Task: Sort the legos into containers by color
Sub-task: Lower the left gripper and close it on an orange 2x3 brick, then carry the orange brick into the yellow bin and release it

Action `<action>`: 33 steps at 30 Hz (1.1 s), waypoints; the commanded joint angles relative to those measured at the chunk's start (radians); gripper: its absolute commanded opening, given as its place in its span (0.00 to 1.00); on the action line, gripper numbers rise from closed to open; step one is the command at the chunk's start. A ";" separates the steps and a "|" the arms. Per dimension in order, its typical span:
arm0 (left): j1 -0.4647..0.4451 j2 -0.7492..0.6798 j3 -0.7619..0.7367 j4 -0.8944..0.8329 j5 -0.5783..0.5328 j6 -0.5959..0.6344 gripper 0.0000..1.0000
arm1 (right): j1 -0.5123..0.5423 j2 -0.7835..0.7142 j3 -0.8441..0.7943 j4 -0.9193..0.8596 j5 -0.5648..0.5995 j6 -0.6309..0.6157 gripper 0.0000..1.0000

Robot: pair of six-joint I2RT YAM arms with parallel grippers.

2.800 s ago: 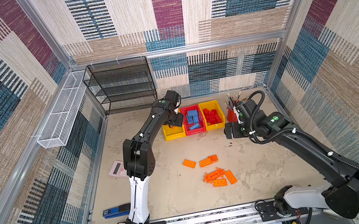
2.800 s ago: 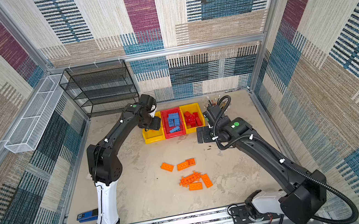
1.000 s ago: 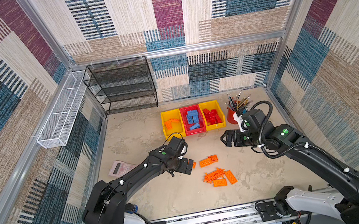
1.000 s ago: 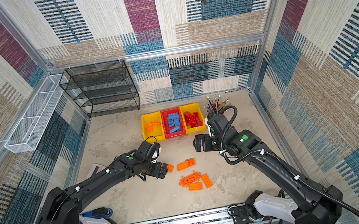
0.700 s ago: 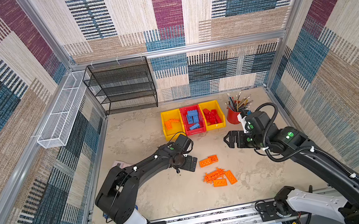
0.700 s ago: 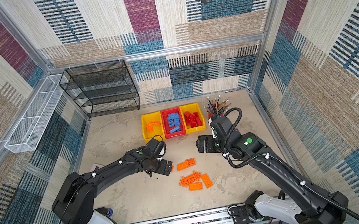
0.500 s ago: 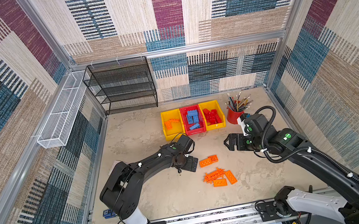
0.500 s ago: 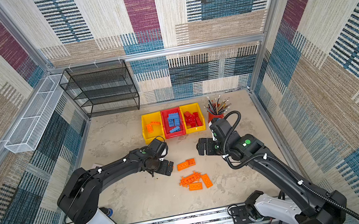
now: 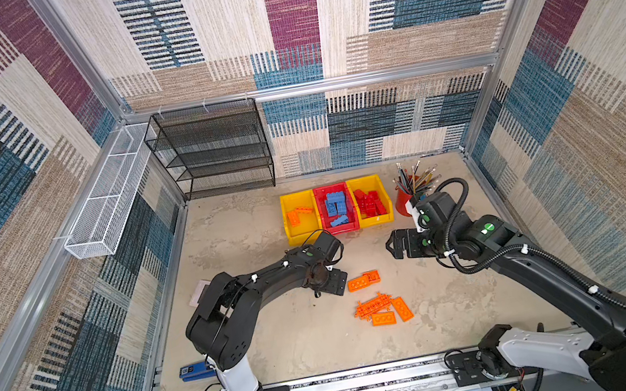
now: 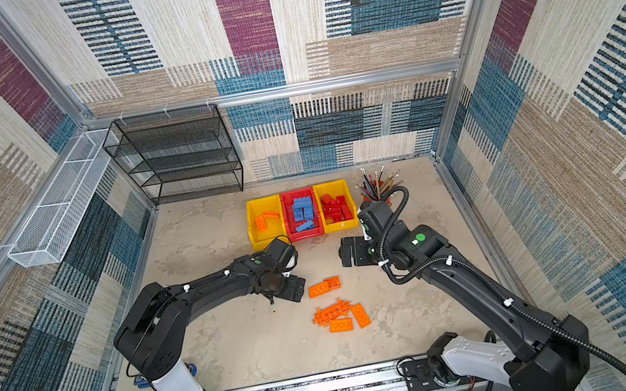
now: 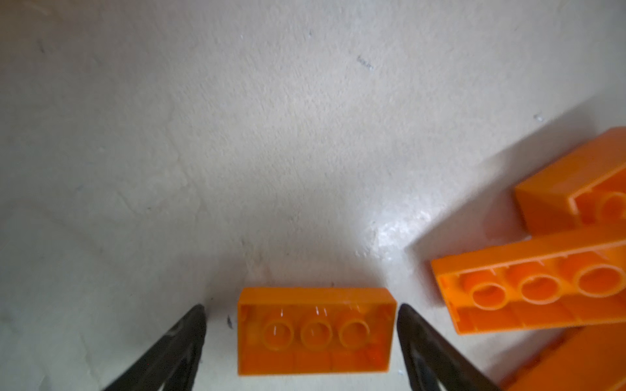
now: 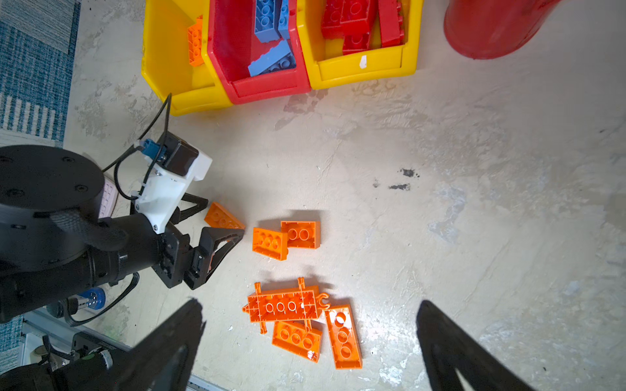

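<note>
Orange hard plastic between the fingertips of the left gripper: one orange brick, flat on the tabletop, hollow side up with three round tubes showing. Open jaws, one black finger off each short end, a slim gap on one side and near contact on the other; no clamp yet, nothing lifted.

Looks light, stiff and glossy, so likely to skid or pop free under a crooked squeeze. Best taken square across those two short end walls, low down, pads flat on the plastic. Thin open walls, yet rigid enough for a firm pinch, by the look of it.

Just beside, clear of the fingers, two more orange bricks, also underside up and touching each other; worth keeping the outer finger off them. Farther out in the right wrist view, a toothed orange plate with two loose bricks against it. Right gripper well apart from all of these, spread wide and empty.

Beyond, toward the back of the table, three bins in a row:
- left-hand yellow bin, already with orange pieces, the likely home for this brick
- red bin, with blue
- right-hand yellow bin, with red
</note>
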 commanded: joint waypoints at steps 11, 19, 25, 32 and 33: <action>0.001 -0.013 0.020 -0.066 -0.027 -0.014 0.58 | -0.001 0.017 0.001 0.015 0.029 -0.016 0.99; 0.039 -0.012 0.180 -0.186 -0.077 0.059 0.57 | -0.001 0.045 0.011 0.039 0.035 -0.021 0.99; 0.172 0.059 0.395 -0.251 -0.076 0.137 0.58 | -0.004 0.085 0.042 0.049 0.051 -0.033 0.99; 0.283 0.269 0.750 -0.327 -0.060 0.197 0.60 | -0.016 0.134 0.078 0.068 0.054 -0.040 0.99; 0.290 0.310 0.806 -0.342 -0.060 0.207 0.60 | -0.018 0.143 0.084 0.075 0.048 -0.040 0.99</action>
